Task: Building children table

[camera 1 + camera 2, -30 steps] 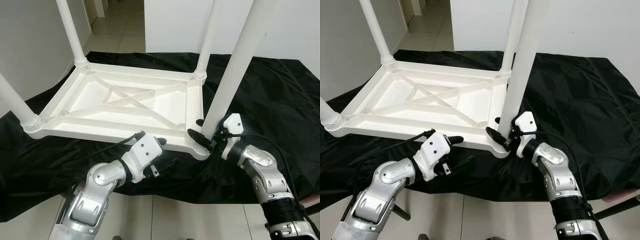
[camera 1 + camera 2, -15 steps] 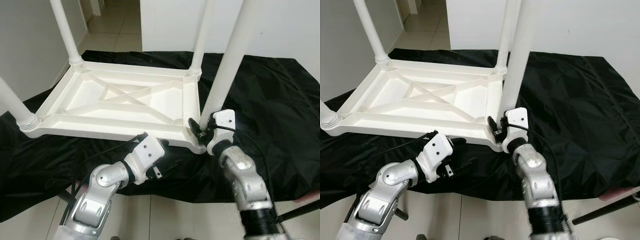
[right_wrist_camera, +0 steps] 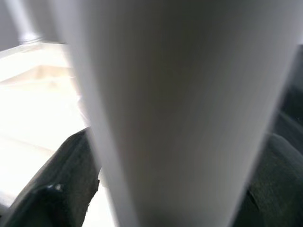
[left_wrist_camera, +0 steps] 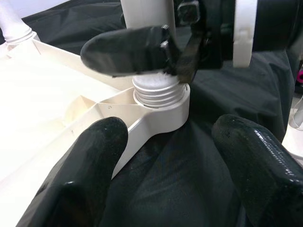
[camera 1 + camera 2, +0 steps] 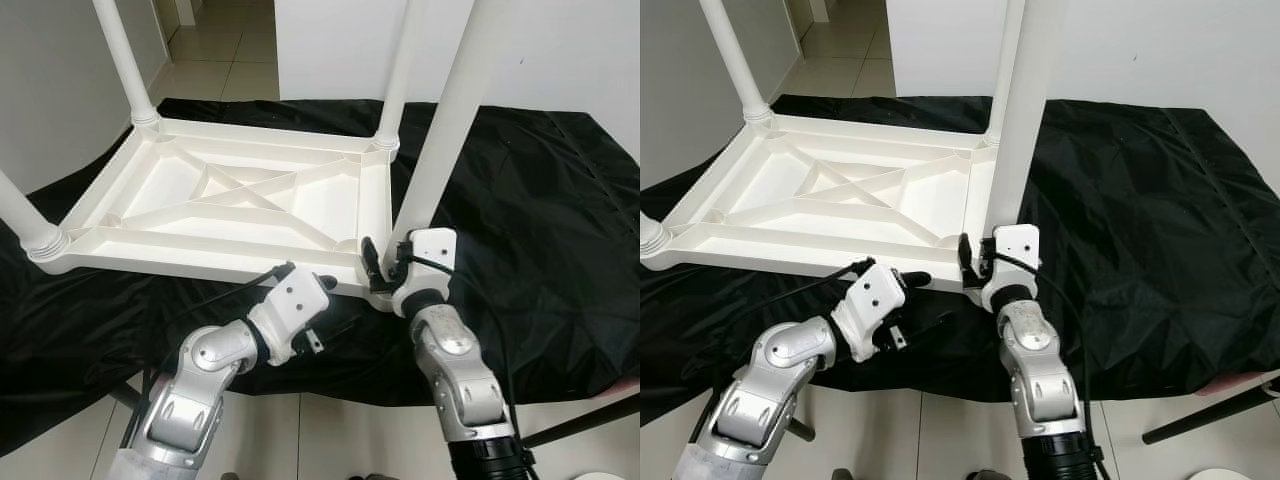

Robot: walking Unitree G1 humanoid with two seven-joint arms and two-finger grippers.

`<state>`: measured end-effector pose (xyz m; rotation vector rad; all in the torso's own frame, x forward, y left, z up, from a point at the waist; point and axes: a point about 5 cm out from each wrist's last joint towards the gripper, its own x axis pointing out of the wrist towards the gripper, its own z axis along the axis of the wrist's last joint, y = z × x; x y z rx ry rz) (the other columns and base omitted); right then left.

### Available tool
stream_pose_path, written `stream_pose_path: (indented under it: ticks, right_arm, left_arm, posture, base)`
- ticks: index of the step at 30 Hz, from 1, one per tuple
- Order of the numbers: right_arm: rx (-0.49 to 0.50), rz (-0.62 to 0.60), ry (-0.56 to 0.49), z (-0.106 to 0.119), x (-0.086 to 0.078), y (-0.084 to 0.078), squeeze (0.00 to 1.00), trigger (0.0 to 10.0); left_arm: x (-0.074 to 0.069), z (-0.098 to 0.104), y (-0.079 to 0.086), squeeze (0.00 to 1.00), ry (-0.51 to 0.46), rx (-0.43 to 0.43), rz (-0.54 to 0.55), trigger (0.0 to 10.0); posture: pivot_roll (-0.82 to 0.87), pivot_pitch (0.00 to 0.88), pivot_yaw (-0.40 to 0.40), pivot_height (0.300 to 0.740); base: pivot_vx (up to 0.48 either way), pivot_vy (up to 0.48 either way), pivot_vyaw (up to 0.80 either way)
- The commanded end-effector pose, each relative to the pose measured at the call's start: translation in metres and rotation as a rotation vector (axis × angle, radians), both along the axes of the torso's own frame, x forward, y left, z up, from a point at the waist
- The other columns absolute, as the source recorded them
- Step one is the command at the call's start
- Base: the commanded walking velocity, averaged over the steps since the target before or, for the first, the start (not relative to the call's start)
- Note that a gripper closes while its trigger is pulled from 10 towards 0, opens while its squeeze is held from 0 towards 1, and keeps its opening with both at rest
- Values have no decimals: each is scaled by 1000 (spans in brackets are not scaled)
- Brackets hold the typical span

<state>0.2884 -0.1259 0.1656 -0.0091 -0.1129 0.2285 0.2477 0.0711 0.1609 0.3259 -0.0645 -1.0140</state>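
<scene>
A large, crinkled black cloth (image 5: 540,190) is spread over a table, its creases catching a dull sheen from even, soft light. Beneath and in front of it lies a floor of pale, glossy square tiles (image 5: 330,430) with thin dark grout lines. The same tiling runs on into a narrow passage (image 5: 215,40) at the far side, between a plain off-white wall (image 5: 50,90) on the left and a smooth white wall (image 5: 570,50) on the right. A thin dark table leg stands on the tiles near the cloth's right corner.
</scene>
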Motion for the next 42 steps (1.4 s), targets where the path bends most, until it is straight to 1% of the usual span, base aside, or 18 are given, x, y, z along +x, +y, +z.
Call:
stream_pose_path:
  ticks: [1,2,3,4,7,10,12,15,17,20,21,22,23,24,34,35,39,42]
  right_arm:
    - [-3,46,-2,0,3,-10,1000,10000]
    - [-35,100,6,-1,6,-16,514,10000]
    - [-35,100,6,-1,6,-16,514,10000]
    - [-56,173,17,-3,6,-20,0,10000]
    - [-66,216,24,-4,6,-22,0,10000]
    - [-160,369,16,-6,8,-25,0,10000]
    - [-160,369,16,-6,8,-25,0,10000]
    - [-194,481,33,-9,14,-28,0,10000]
    - [-194,481,33,-9,14,-28,0,10000]
    - [-221,552,45,-12,19,-29,0,10000]
    - [-237,582,52,-14,21,-29,0,6235]
    - [-244,597,62,-16,24,-30,0,1216]
    - [-244,597,62,-16,24,-30,0,1216]
    - [-248,609,69,-17,25,-31,0,0]
    - [-205,617,70,-22,24,-35,0,0]
    - [-191,600,69,-22,23,-34,0,10000]
    - [-174,581,63,-21,22,-33,0,10000]
    - [-157,508,58,-21,23,-33,0,10000]
  left_arm:
    - [5,-2,4,0,-15,-17,121,10000]
    - [6,-1,4,0,-22,-13,119,10000]
    - [6,-1,4,0,-22,-13,119,10000]
    - [6,0,4,0,-23,-14,118,10000]
    - [5,1,4,0,-24,-16,118,10000]
    - [7,1,5,0,-26,-7,115,10000]
    - [7,1,5,0,-26,-7,115,10000]
    - [8,3,4,0,-39,-2,113,10000]
    - [8,3,4,0,-39,-2,113,10000]
    - [8,2,3,0,-43,1,111,10000]
    - [8,3,3,0,-43,-1,113,10000]
    - [8,3,3,0,-46,0,114,10000]
    - [8,3,3,0,-46,0,114,10000]
    - [7,3,3,0,-47,0,114,10000]
    - [4,1,3,0,-43,6,109,10000]
    - [4,-1,3,0,-39,8,107,10000]
    - [3,-2,2,0,-36,9,106,10000]
    - [3,-3,2,0,-31,11,104,10000]
  posture:
    - [-65,67,15,740]
    - [-65,67,15,740]
    - [-65,67,15,740]
    - [-63,77,20,740]
    - [-62,75,19,740]
    - [-61,71,26,740]
    - [-61,71,26,740]
    - [-55,71,27,740]
    - [-55,71,27,740]
    - [-46,60,22,740]
    - [-43,56,22,740]
    - [-39,49,20,740]
    - [-39,49,20,740]
    - [-36,46,20,740]
    - [-33,45,17,740]
    - [-36,45,18,740]
    - [-37,43,17,740]
    - [-40,39,11,740]
  base:
    - [0,0,0]
    - [0,0,0]
    - [0,0,0]
    - [0,0,0]
    - [0,0,0]
    - [0,0,0]
    - [0,0,0]
    - [0,0,0]
    - [0,0,0]
    - [0,0,0]
    - [0,0,0]
    - [0,0,0]
    - [0,0,0]
    - [0,0,0]
    - [0,0,0]
    - [0,0,0]
    - [0,0,0]
    - [0,0,0]
